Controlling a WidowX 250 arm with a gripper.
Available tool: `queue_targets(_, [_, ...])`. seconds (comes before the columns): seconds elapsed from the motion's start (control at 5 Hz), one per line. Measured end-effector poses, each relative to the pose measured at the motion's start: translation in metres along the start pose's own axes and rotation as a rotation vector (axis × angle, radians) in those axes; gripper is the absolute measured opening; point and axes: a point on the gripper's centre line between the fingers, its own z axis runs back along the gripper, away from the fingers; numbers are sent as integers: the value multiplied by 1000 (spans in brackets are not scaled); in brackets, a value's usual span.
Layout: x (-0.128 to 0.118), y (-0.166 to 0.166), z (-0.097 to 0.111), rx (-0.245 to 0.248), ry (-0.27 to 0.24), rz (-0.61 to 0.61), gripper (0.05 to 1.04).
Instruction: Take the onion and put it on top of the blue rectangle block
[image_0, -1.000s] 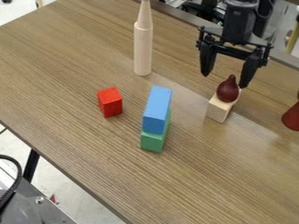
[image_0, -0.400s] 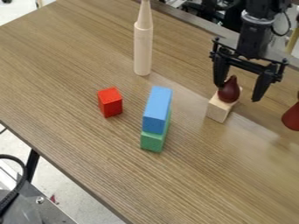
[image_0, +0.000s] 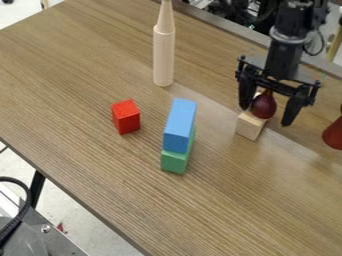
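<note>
Now the hand (image_0: 266, 115) is lower than in the frame just before, and slightly further left in the view; between the two earlier frames it moves to the right. It is open, its two fingers well apart, one on each side of the onion (image_0: 264, 106). Whether the nearer finger on the left touches the onion is hard to tell.

The onion is on top of the pale wooden block (image_0: 250, 126), towards the far edge of the worktop (image_0: 87, 65). It seems to lie a touch lower and further right than in the earlier frames, and its narrow top end is now partly covered by the hand. The pale block stays in the same place.

The rest matches the earlier frames. The blue block (image_0: 180, 125) lies on the green block (image_0: 175, 162), around midway between the near and far edges of the worktop. To its left is the small red block (image_0: 125, 117), well apart from it. A tall wooden peg (image_0: 163, 55) stands upright nearer the far edge, and a dark red cone (image_0: 334, 134) is partly cut off at the right side of the view.
</note>
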Motion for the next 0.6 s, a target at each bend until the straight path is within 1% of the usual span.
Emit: queue_targets(0.6, [-4, 1, -9, 9, -8, 12, 999])
